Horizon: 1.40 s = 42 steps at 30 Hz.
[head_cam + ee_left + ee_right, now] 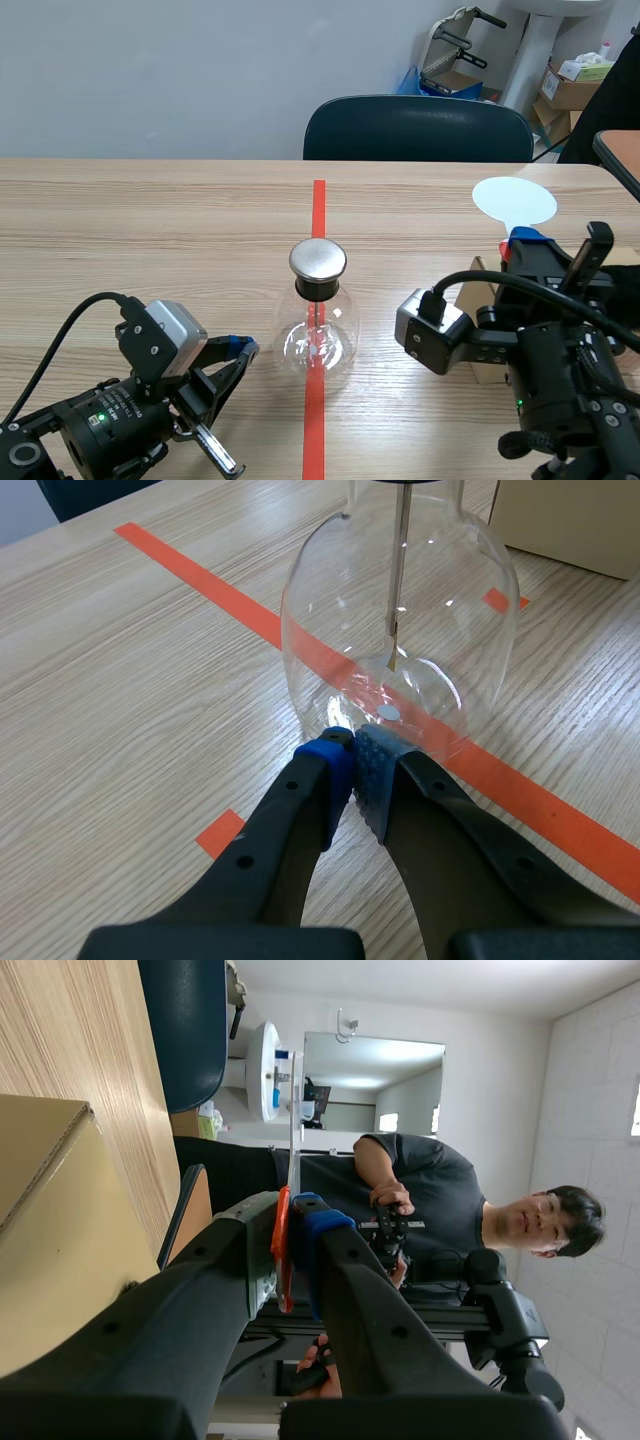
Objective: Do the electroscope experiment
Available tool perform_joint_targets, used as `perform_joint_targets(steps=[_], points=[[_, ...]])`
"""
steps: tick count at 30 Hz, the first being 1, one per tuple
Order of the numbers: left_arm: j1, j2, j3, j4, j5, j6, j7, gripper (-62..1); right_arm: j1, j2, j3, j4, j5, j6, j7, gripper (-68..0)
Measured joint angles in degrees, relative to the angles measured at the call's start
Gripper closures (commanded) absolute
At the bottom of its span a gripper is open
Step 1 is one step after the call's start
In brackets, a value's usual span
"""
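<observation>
Inspection finding: no text, label, brand, number or sign can be read in any view. The cardboard boxes at the far side of the room are too small for any print to be made out.

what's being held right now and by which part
The right gripper pinches the white disc wand by its orange-red handle; the left gripper is shut on nothing.
</observation>
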Motion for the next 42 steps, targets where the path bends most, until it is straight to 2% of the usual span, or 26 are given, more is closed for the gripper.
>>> perform_joint_targets(steps=[5,8,12,21,28,32,36,42], points=[[0.0,0.0,0.0,0.0,0.0,0.0,0.0,-2.7,0.0,0.0,0.0,0.0,0.0,0.0,0.1,-1.9],[0.0,0.0,0.0,0.0,0.0,0.0,0.0,-2.7,0.0,0.0,0.0,0.0,0.0,0.0,2.8,-1.9],[0.0,0.0,0.0,0.0,0.0,0.0,0.0,-2.7,0.0,0.0,0.0,0.0,0.0,0.0,8.7,-1.9],[0.0,0.0,0.0,0.0,0.0,0.0,0.0,-2.7,0.0,0.0,0.0,0.0,0.0,0.0,25.6,-1.9],[0.0,0.0,0.0,0.0,0.0,0.0,0.0,-2.7,0.0,0.0,0.0,0.0,0.0,0.0,35.1,-1.9],[0.0,0.0,0.0,0.0,0.0,0.0,0.0,-2.7,0.0,0.0,0.0,0.0,0.0,0.0,38.3,-1.9],[0.0,0.0,0.0,0.0,0.0,0.0,0.0,-2.7,0.0,0.0,0.0,0.0,0.0,-2.0,40.5,-1.9],[0.0,0.0,0.0,0.0,0.0,0.0,0.0,-2.7,0.0,0.0,0.0,0.0,0.0,-1.7,41.3,-1.9]])
